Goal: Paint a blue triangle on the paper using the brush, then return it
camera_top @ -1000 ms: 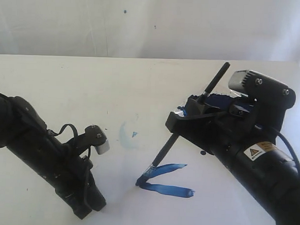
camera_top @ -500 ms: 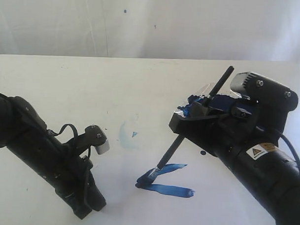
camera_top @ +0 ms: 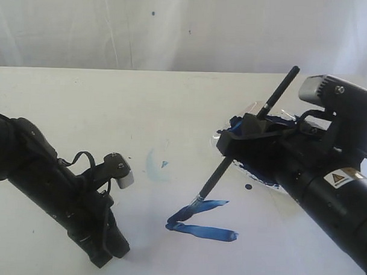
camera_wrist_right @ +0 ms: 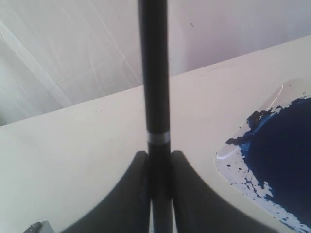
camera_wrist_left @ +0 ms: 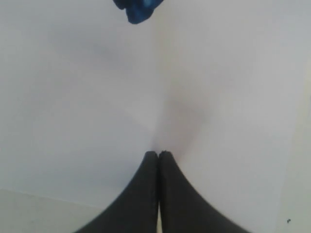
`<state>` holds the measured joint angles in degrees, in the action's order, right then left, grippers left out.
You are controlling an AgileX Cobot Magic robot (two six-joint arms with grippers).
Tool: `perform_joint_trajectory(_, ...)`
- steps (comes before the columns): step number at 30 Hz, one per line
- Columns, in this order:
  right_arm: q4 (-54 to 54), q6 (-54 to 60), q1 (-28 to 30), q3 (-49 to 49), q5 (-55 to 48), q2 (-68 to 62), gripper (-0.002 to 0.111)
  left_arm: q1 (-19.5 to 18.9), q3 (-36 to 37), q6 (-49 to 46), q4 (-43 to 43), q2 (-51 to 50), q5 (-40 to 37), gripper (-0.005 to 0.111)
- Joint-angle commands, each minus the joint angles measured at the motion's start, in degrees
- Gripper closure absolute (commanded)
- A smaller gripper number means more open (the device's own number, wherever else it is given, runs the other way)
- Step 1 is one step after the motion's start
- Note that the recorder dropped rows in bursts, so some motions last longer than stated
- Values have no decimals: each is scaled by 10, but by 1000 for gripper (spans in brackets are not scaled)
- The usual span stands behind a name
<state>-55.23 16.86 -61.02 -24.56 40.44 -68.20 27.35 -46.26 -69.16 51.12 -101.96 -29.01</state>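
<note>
Two sides of the blue triangle (camera_top: 205, 231) lie on the paper (camera_top: 150, 239) — the right tool (camera_top: 234, 143), clamped on the brush (camera_top: 217, 177), holds its bristles at the upper stroke — so the closing side and the return seem to remain; the left tool (camera_wrist_left: 158, 154) is pinched shut, empty.

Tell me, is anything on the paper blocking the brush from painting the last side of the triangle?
Nothing visible does. The brush, held by the right gripper, touches the upper blue stroke; the paper between the two strokes' open ends is bare.
</note>
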Motion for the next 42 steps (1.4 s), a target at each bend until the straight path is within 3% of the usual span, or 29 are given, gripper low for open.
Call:
perform_joint_trajectory(1,-29,76,-1,-1,0,29,108,0,5,0,3,-1,-15,107)
perform_joint_trajectory(9,-103,275,-1,-1,-6,117,108,0,5,0,3,-1,-15,107)
perform_joint_trajectory(16,-102,321,24,-1,-46,143,108,0,5,0,3,-1,-15,107)
perform_joint_trajectory(23,-32,279,40,-1,-27,113,108,0,5,0,3,-1,-15,107)
perform_joint_trajectory(31,63,151,42,-1,12,47,108,0,5,0,3,-1,-15,107)
perform_joint_trajectory(42,63,108,42,-1,36,-9,108,0,5,0,3,-1,-15,107)
